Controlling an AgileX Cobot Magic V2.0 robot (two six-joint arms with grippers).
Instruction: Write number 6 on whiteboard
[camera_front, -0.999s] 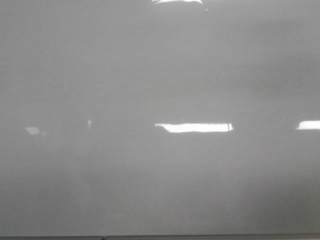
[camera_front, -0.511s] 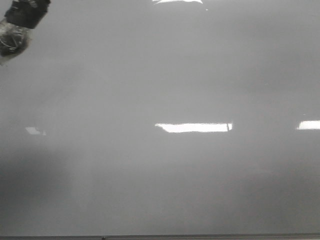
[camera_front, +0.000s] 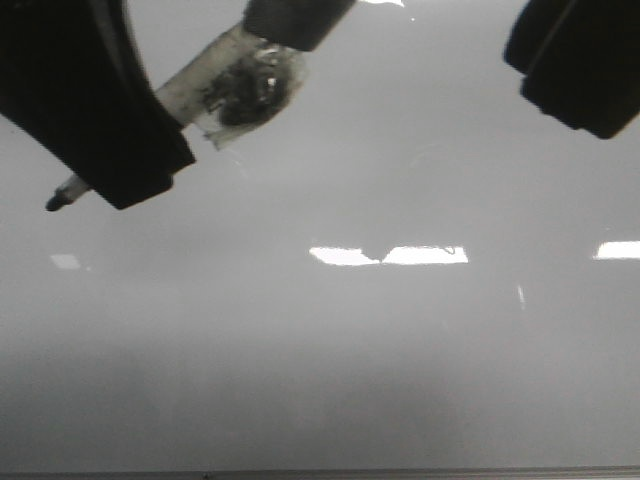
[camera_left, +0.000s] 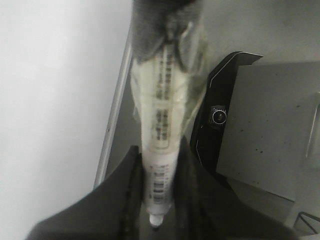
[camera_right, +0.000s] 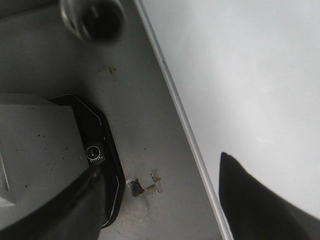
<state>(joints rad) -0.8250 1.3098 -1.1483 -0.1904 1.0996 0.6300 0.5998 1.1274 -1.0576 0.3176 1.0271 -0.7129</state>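
whiteboard (camera_front: 330, 350) unmarked, left hand (camera_left: 157, 200) clamped on marker (camera_left: 162, 150), right hand (camera_right: 160, 210) fingers apart

Front view faces the whiteboard (camera_front: 320, 380) closely; both wrist views share its edge.

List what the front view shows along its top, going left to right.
Marker tip → left gripper → taped marker body → right gripper, all over the whiteboard.
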